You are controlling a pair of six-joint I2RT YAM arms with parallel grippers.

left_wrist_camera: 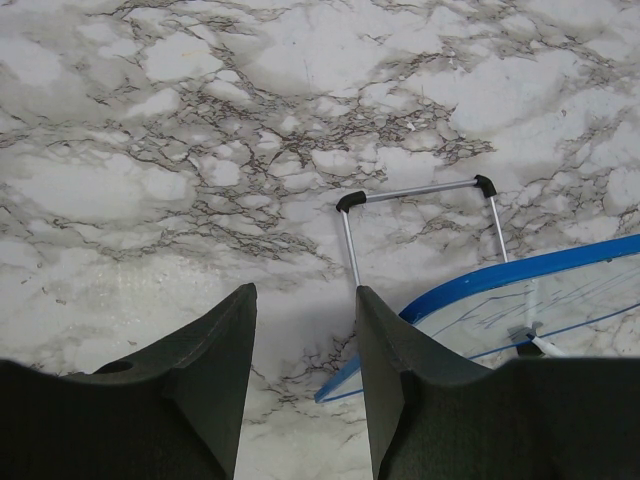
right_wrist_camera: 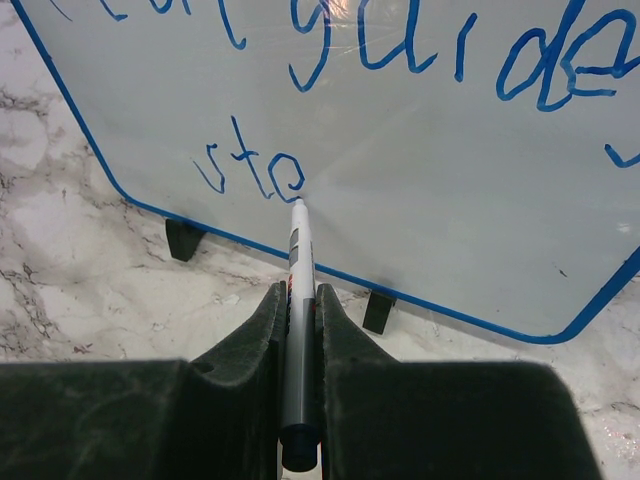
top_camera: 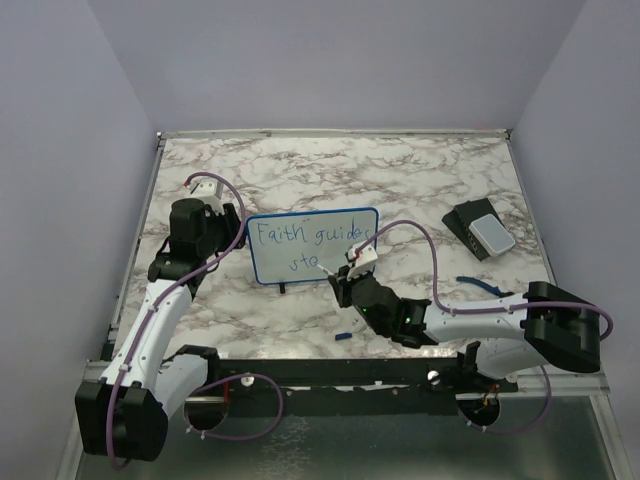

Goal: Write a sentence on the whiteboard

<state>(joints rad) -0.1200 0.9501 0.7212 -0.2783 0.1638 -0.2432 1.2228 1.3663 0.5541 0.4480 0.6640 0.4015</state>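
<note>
The whiteboard (top_camera: 312, 245) stands upright on black feet (right_wrist_camera: 183, 240) in the middle of the marble table. On it the sentence (top_camera: 310, 237) in blue ink reads "Faith guides", with "ste" (right_wrist_camera: 250, 170) below. My right gripper (right_wrist_camera: 297, 290) is shut on a white and grey marker (right_wrist_camera: 300, 250). The marker's tip touches the board just right of the "e". My left gripper (left_wrist_camera: 300, 300) is at the board's left end, with the written front seen at a slant. It is open, and the board's blue corner (left_wrist_camera: 340, 388) reaches into the gap beside the right finger (left_wrist_camera: 385, 350).
A dark block with a pale grey pad (top_camera: 482, 231) lies at the right of the table. A small blue cap (top_camera: 343, 336) sits near the front edge. A wire stand (left_wrist_camera: 420, 190) props the board from behind. Walls enclose the table on three sides.
</note>
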